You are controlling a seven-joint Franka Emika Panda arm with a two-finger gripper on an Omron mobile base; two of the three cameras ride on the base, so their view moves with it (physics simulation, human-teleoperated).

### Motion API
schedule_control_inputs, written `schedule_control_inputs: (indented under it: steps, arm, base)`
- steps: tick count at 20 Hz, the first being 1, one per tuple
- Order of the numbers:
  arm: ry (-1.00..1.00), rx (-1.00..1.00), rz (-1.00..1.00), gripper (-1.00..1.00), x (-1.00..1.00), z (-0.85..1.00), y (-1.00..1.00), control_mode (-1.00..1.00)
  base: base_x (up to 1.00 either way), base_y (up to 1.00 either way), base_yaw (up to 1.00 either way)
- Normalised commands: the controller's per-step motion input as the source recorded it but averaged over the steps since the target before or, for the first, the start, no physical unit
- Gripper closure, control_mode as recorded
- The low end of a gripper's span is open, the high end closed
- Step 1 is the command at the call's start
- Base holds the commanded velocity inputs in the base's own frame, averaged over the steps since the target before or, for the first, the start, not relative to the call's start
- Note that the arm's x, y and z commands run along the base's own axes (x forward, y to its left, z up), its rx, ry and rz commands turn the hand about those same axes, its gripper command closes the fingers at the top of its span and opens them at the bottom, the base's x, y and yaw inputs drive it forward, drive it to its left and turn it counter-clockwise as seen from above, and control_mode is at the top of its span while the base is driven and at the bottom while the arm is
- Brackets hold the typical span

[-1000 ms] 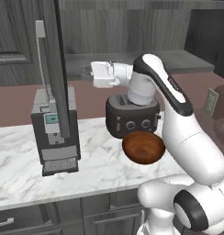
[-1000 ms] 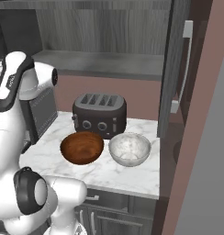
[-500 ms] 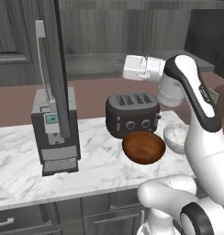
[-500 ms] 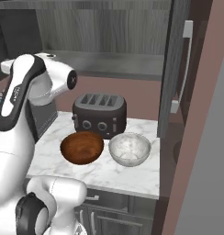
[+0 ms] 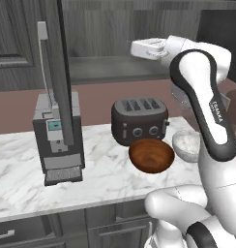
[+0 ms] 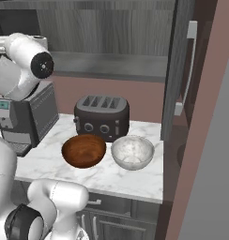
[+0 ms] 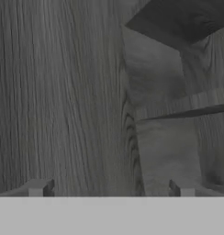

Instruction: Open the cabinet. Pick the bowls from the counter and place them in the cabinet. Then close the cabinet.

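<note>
With both of its dark grey wood-grain panelled doors swung out, the cabinet (image 6: 111, 33) stands open above the counter, its long silver bar handles catching the light on the left door (image 5: 42, 63) and the right door (image 6: 189, 65). That first step of the task looks done. Inside, the grey shelf (image 6: 111, 65) shows nothing on it.

Neither of the bowls is yet stored. The glossy reddish-brown wood-like bowl (image 6: 83, 150) and the pale grey-white bowl (image 6: 132, 152) sit side by side on the white marble counter (image 6: 111, 180), just in front of the black four-slot toaster (image 6: 101, 117). A grey coffee machine (image 5: 58, 135) stands well to their left.

The white arm's gripper (image 5: 141, 48) is raised high at cabinet level, well apart from both bowls, and faces the wood-grain interior. In the hand view its two dark fingertips (image 7: 38, 187) stand wide apart with nothing between them: the hand is released and empty.

By this reckoning, both bowls remain to be picked and placed, and the doors closed afterwards.
</note>
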Motion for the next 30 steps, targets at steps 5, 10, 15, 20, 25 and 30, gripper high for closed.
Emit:
schedule_control_inputs:
  steps: [5, 10, 15, 20, 25, 30]
  arm:
    - [0.40, 0.00, -0.35, -1.00, -0.43, 0.16, -0.57, -1.00]
    - [0.40, 0.00, -0.39, -1.00, -0.57, -0.10, -0.93, -1.00]
    - [0.30, -0.08, -0.45, -1.00, -0.72, -0.44, -0.60, -1.00]
    - [0.26, -0.10, -0.46, -1.00, -0.39, -0.27, -0.16, -1.00]
    - [0.28, -0.05, -0.43, -1.00, -0.24, -0.24, -0.21, -1.00]
    - [0.29, 0.00, -0.35, -1.00, -0.06, -0.26, -0.56, -1.00]
  base:
    - [0.00, 0.00, 0.00]
    - [0.00, 0.00, 0.00]
    - [0.00, 0.00, 0.00]
    - [0.00, 0.00, 0.00]
    - [0.00, 0.00, 0.00]
    - [0.00, 0.00, 0.00]
